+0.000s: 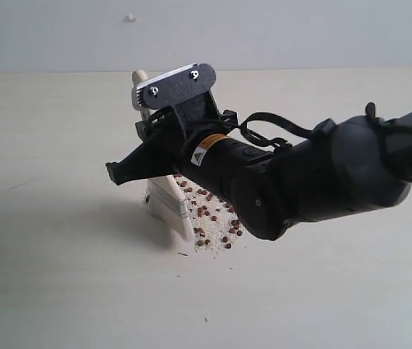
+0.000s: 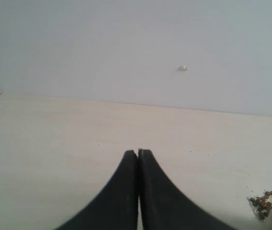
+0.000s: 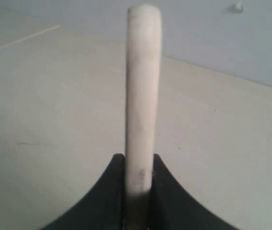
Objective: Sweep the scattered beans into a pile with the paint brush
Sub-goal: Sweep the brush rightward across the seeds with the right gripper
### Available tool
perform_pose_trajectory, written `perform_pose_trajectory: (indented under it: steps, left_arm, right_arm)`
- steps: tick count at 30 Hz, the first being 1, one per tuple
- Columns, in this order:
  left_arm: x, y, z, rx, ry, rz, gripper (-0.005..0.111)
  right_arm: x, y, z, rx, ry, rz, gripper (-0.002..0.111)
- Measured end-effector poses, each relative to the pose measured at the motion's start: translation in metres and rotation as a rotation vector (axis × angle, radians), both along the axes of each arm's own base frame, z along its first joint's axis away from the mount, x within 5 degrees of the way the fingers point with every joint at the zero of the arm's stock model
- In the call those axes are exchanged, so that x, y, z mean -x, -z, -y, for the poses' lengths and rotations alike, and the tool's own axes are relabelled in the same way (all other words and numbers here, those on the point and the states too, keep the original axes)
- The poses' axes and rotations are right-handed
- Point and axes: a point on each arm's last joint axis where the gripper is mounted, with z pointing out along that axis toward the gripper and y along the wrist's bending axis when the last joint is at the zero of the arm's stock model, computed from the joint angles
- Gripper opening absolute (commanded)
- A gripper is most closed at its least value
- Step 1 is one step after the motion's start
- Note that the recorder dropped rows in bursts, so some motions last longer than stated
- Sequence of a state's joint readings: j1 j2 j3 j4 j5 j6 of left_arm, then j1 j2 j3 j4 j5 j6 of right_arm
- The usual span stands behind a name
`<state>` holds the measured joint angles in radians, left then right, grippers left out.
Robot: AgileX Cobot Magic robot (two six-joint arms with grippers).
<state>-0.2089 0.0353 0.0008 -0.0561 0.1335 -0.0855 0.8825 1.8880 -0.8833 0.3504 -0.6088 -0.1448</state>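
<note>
Clamping paint brush point(image 3: 143, 96), right end effector point(image 3: 138, 165), beans point(image 1: 207, 212) beside it, exterior view

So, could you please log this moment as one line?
right hand: shut on paint brush | bristles: beside beans | left hand: shut, empty

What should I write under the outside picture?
Right gripper holding the paint brush, bristles down beside the beans.

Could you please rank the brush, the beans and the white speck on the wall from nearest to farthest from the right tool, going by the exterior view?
1. The brush: gripped by its handle in the right tool itself.
2. The beans: on the table just below the tool.
3. The speck: far behind, high on the wall.
</note>
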Motion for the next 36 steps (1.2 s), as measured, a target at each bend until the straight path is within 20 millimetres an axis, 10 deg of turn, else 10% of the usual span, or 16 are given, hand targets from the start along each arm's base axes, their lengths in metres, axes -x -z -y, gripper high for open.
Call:
perform_pose_trajectory:
  steps: [9, 25, 36]
  left_arm:
    - [0.000, 0.000, 0.000, 0.000, 0.000, 0.000, 0.000]
    - [0.000, 0.000, 0.000, 0.000, 0.000, 0.000, 0.000]
    - [0.000, 0.000, 0.000, 0.000, 0.000, 0.000, 0.000]
  right_arm:
    - [0.006, -0.054, 0.007, -0.225, 0.033, -0.001, 0.000]
    - [-0.043, 0.019, -0.034, -0.481, 0.296, -0.264, 0.000]
    - [-0.051, 0.031, -0.015, -0.279, 0.566, -0.274, 0.000]
